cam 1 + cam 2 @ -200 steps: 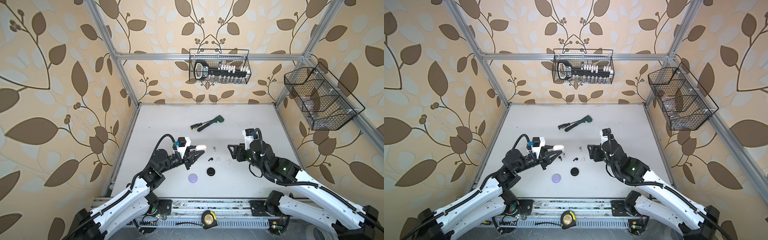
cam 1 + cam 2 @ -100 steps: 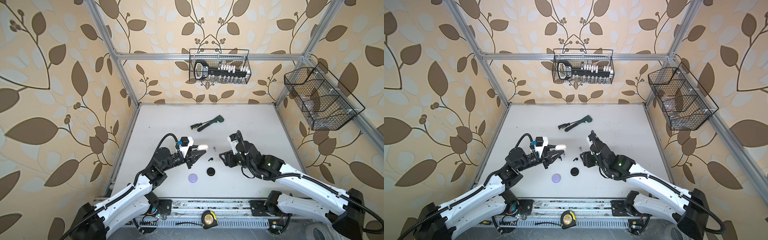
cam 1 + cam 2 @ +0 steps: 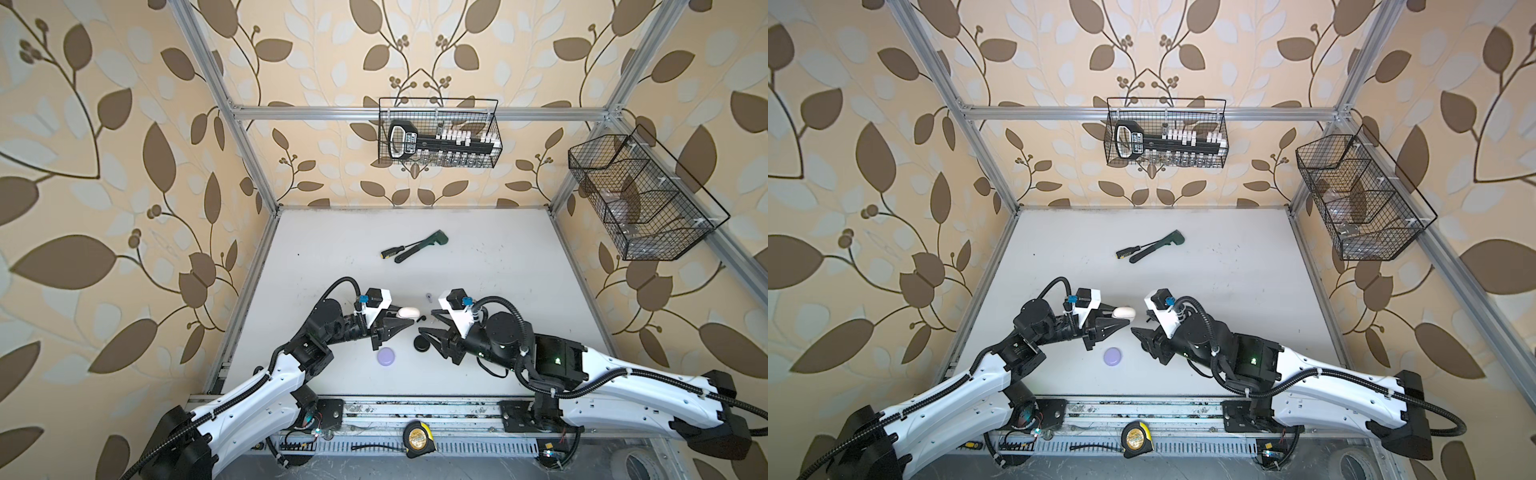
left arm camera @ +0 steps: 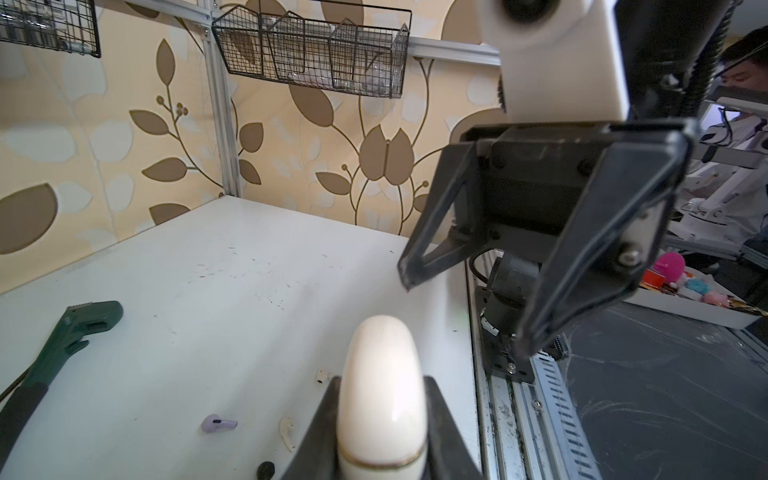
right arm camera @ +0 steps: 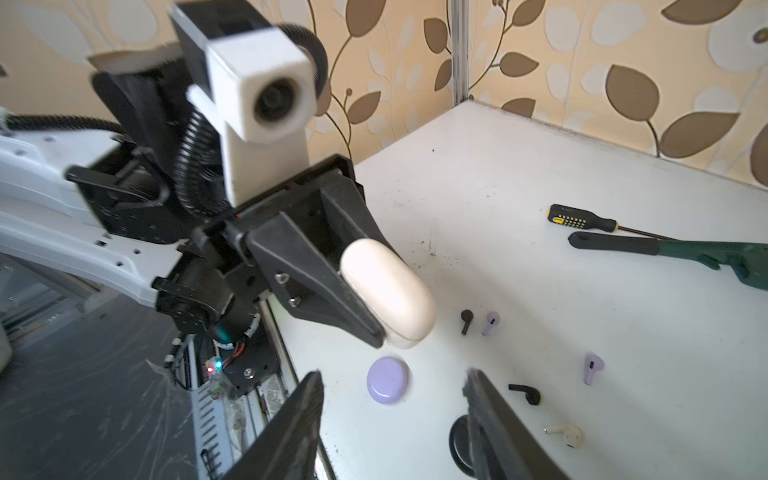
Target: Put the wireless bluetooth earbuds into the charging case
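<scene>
white bench (image 3: 478, 257): earbuds (image 3: 422, 319) lie loose at 3 o'clock of cream case (image 3: 408, 311), which left tool (image 4: 382, 380) pinches; right tool (image 4: 465, 316) spread, empty. buds judged light, slick, easily flicked; grip across the bulb, not stem

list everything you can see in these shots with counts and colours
cream case: one, cream, clamped in the left gripper
lilac case: one, lilac, on the table near the front
black case: one, black, on the table by the right gripper
black earbuds: two, black, loose on the table
lilac earbuds: two, lilac, loose on the table
cream earbuds: two, cream, loose on the table
screwdriver: one, black and yellow, farther back
wrench: one, green with black handle, beside the screwdriver
wire baskets: two, black, on the back and right walls
tape measure: one, yellow and black, front rail
left gripper: one, black, shut on the cream case
right gripper: one, black, open and empty
</scene>
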`<state>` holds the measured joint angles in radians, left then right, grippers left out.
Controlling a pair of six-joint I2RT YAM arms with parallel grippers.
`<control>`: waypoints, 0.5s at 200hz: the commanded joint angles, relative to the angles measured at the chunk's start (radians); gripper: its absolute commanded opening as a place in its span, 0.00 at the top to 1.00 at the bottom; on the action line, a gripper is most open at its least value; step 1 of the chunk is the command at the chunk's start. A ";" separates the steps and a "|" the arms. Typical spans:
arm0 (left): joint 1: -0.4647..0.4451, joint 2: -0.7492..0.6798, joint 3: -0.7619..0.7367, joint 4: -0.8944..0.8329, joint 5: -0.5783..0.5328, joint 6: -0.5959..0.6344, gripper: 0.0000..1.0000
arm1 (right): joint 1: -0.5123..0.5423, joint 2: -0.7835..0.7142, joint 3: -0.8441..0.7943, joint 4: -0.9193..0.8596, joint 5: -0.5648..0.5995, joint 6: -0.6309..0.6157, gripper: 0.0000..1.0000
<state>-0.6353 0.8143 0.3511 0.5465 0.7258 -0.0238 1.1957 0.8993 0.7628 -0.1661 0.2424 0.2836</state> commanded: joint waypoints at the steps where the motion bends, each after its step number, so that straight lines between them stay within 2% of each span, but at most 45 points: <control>1: -0.002 -0.016 0.019 0.045 0.090 0.025 1.00 | 0.005 0.024 0.035 0.027 0.036 -0.047 0.46; 100: -0.004 -0.028 0.010 0.033 0.195 0.043 1.00 | -0.010 0.052 0.061 0.039 0.094 -0.049 0.54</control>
<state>-0.6334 0.7956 0.3511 0.5499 0.8097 -0.0177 1.1988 0.9451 0.7830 -0.1528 0.2802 0.2417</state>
